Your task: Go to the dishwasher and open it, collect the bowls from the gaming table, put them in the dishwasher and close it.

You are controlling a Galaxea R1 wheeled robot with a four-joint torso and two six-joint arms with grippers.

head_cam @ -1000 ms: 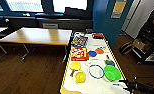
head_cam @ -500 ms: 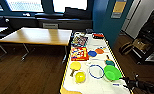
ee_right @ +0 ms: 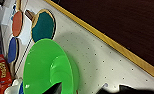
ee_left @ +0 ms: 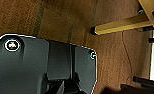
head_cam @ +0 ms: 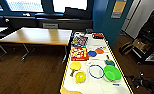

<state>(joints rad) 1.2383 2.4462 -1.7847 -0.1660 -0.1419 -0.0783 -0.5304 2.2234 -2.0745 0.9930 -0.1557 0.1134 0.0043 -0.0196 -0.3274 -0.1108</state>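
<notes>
**Bowls sitting on the white table, right wrist close beside the green one**

Fingers first: dark tips of the right gripper poke in at the edge of its wrist view, one against the green bowl and another apart from it over bare tabletop, so they look spread and grip nothing that I can see. For the left gripper I cannot tell; its wrist view gives the dark robot plate above brown wood floor, with a light wooden table leg slanting past.

Take the green bowl as the landmark. It stands near the right edge of the gaming table, at the end nearest the robot. Touching or just beside it on the left lies a thin blue ring. Further left again sits the yellow bowl, smaller, with a yellow paddle just behind it. Behind the green bowl lies a teal paddle, and beyond that an orange disc and a blue disc side by side. Left of those discs is a red box, and further back a colourful box and a small red item. From the right wrist, the teal paddle lies just beside the bowl's rim, the orange disc past it.

Well left of the bowl stands a wide light-brown table. Off to the right, a person sits by dark bags.
</notes>
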